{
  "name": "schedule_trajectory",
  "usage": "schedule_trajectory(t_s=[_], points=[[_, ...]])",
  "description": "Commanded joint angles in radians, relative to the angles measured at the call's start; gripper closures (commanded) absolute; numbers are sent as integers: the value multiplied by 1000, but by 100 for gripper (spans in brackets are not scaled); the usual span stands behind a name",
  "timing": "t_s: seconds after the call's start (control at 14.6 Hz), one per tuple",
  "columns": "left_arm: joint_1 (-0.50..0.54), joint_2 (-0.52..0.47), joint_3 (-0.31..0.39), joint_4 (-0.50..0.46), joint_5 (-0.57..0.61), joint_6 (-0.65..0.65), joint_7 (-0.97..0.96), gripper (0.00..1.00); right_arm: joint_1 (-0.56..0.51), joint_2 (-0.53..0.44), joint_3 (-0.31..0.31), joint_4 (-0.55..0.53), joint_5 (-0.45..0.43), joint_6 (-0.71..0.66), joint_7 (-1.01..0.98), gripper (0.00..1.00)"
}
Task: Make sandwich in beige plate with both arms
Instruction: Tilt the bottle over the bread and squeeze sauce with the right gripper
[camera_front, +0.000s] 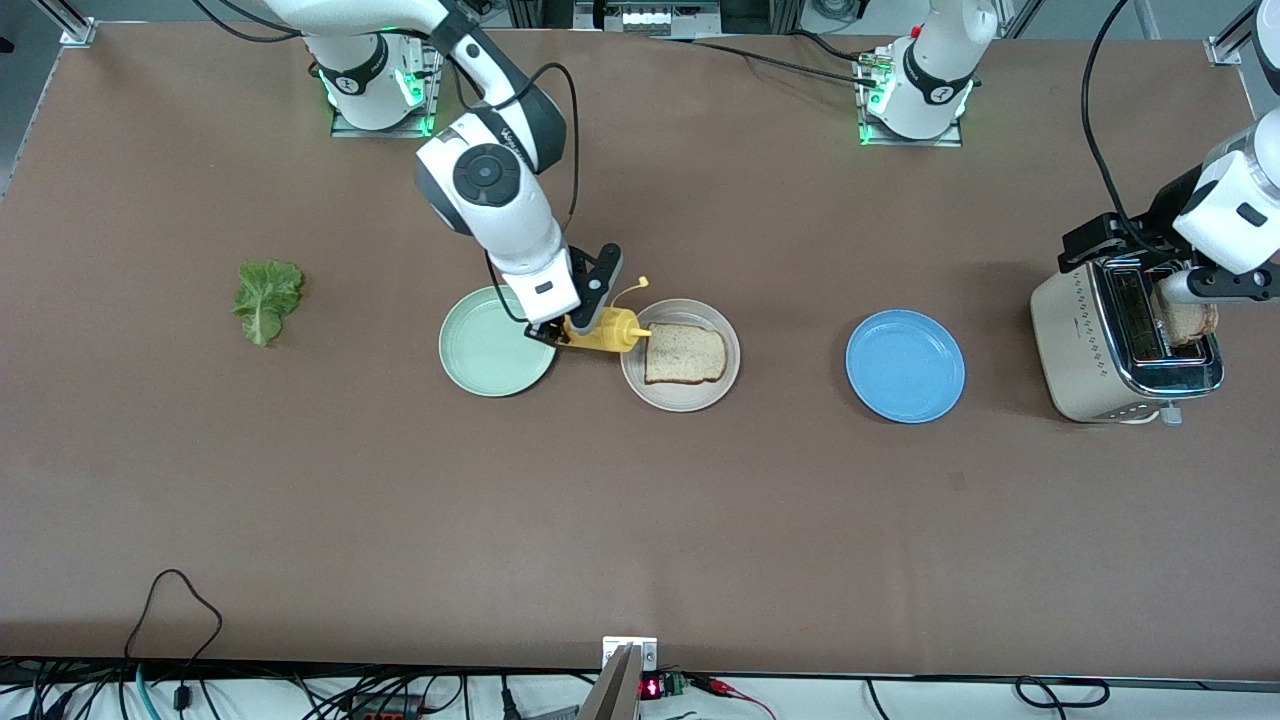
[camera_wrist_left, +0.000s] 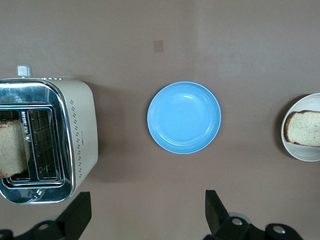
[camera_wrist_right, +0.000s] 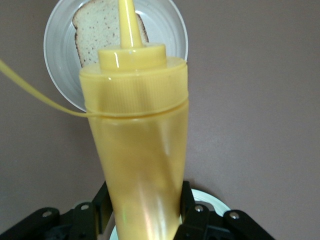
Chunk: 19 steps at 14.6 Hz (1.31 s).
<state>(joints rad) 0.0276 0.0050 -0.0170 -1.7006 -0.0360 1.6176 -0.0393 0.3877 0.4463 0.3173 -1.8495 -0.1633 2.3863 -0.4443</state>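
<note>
One bread slice (camera_front: 685, 354) lies flat on the beige plate (camera_front: 680, 398) mid-table. My right gripper (camera_front: 560, 335) is shut on a yellow squeeze bottle (camera_front: 605, 330), held tilted over the gap between the mint-green plate and the beige plate. Its nozzle points at the slice (camera_wrist_right: 95, 30), and its cap dangles on a strap. A second slice (camera_front: 1190, 322) stands in a slot of the toaster (camera_front: 1085, 340). High over the toaster my left gripper (camera_wrist_left: 145, 220) hangs open and empty. A lettuce leaf (camera_front: 267, 298) lies on the table toward the right arm's end.
A mint-green plate (camera_front: 490, 350) sits beside the beige plate, under the right hand. A blue plate (camera_front: 905, 365) lies between the beige plate and the toaster. The left arm's black cable loops up from its gripper.
</note>
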Motion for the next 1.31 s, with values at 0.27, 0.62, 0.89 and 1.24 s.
schedule_trajectory(t_s=[0.27, 0.62, 0.89, 1.24], points=[[2, -13, -3, 9, 1, -5, 9, 0, 42, 34, -10, 33, -119, -32, 18, 100], [2, -19, -9, 24, 2, -4, 13, 0, 42, 35, -9, 29, -156, -33, 18, 100], [5, -23, -1, 24, 2, -2, 19, 0, 33, 29, -9, 29, -139, -27, 105, 100], [5, -13, -1, 27, 4, 2, 59, 0, -81, -33, -3, 10, -23, -24, 72, 100]])
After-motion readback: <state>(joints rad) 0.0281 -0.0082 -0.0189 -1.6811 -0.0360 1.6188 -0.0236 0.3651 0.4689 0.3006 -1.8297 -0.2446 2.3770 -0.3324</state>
